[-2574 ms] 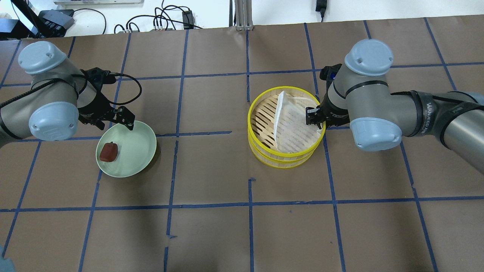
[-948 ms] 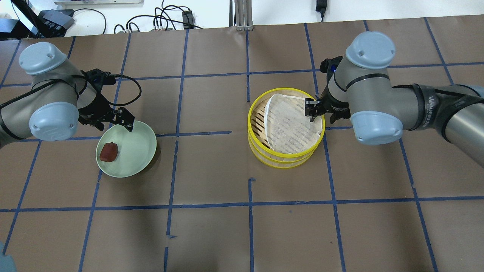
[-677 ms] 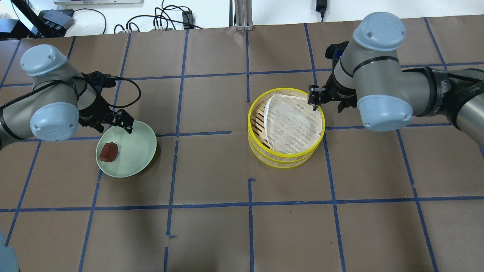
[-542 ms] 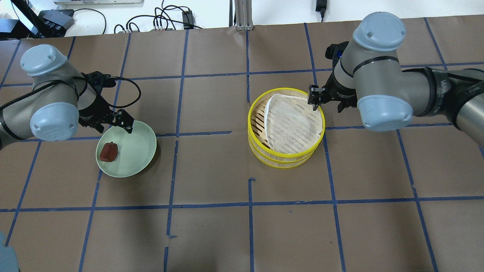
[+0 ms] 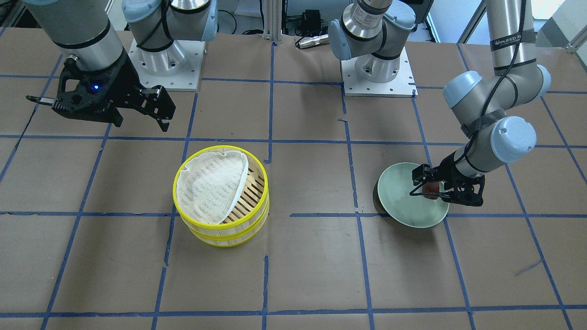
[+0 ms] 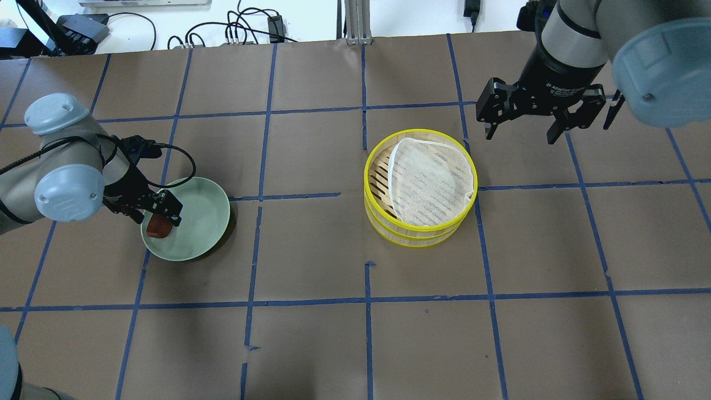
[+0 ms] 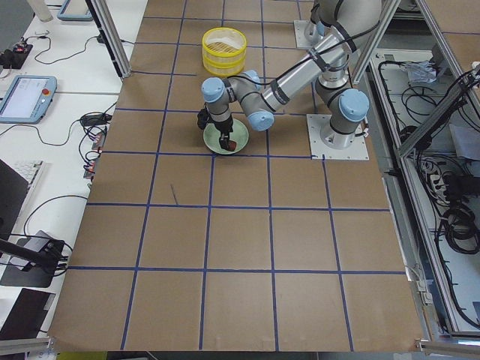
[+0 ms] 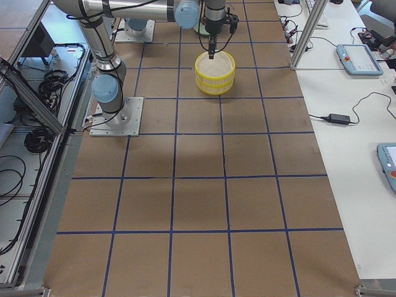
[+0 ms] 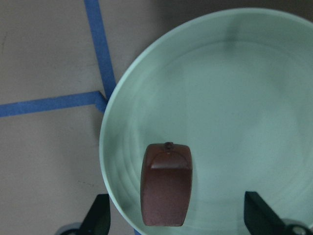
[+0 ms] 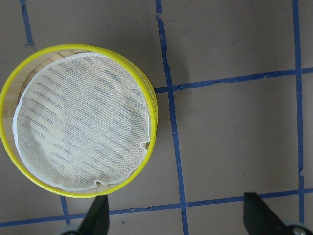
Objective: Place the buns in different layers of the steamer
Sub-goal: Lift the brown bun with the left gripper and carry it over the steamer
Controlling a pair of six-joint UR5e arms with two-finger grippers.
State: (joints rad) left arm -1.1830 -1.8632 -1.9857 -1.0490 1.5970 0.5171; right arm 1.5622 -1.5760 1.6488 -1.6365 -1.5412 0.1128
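Note:
The dark reddish-brown bun [image 6: 158,227] lies on the near left part of a pale green plate [image 6: 200,222]. My left gripper [image 6: 162,213] is open and low over it. In the left wrist view the bun [image 9: 166,183] sits between the two fingertips [image 9: 100,215], untouched. The two steamer layers are stacked, the upper [image 6: 420,229] on the lower [image 6: 422,243]. A white cloth [image 6: 433,183] covers most of the upper tray. My right gripper [image 6: 522,121] is open, empty and raised beyond the stack's far right. The white bun is not in view.
Brown paper with a blue tape grid covers the table. Both arm bases [image 5: 376,68] stand at the robot's edge in the front-facing view. Cables and boxes [image 6: 244,30] lie past the far edge.
My right gripper left the cloth, which now lies spread out, and rose away to the far right. My left gripper moved from the plate's far rim down over the brown bun.

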